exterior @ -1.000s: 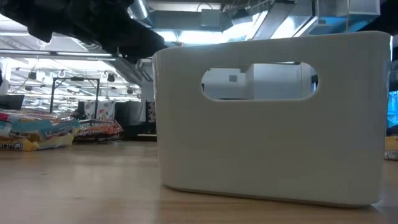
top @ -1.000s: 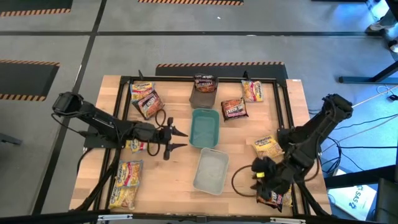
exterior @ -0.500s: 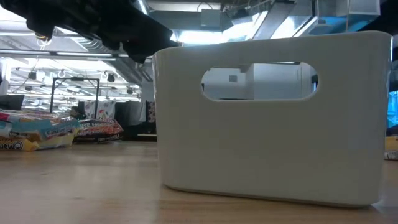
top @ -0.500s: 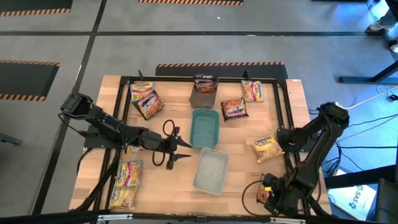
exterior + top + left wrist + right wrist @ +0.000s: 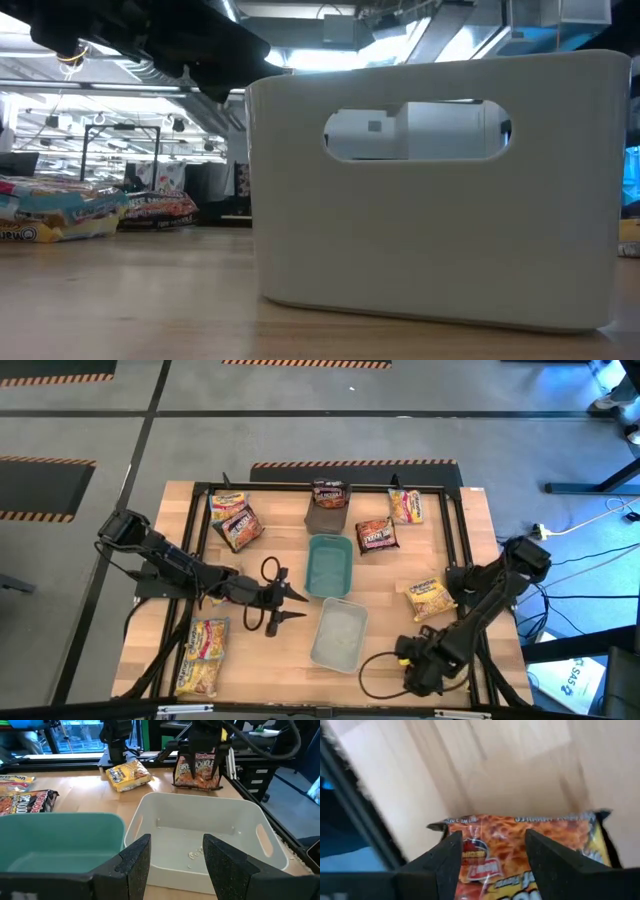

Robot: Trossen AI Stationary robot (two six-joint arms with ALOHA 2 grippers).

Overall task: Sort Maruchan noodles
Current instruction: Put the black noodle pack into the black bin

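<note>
Noodle packet (image 5: 197, 770) hangs clamped in the right gripper (image 5: 200, 757) just beyond the clear tray (image 5: 270, 855); carry it level over the rim. Left gripper (image 5: 172, 865) waits, jaws apart, empty.

red-brown packet (image 5: 198, 770): hangs upright, pinched at top, 5 o'clock | yellow packet (image 5: 430, 598): flat, 3 o'clock | red-brown (image 5: 377, 535), pink-yellow (image 5: 405, 506): 1 o'clock | two packets (image 5: 235, 520): 11 o'clock | pale pair (image 5: 202, 656): 7 o'clock
</note>
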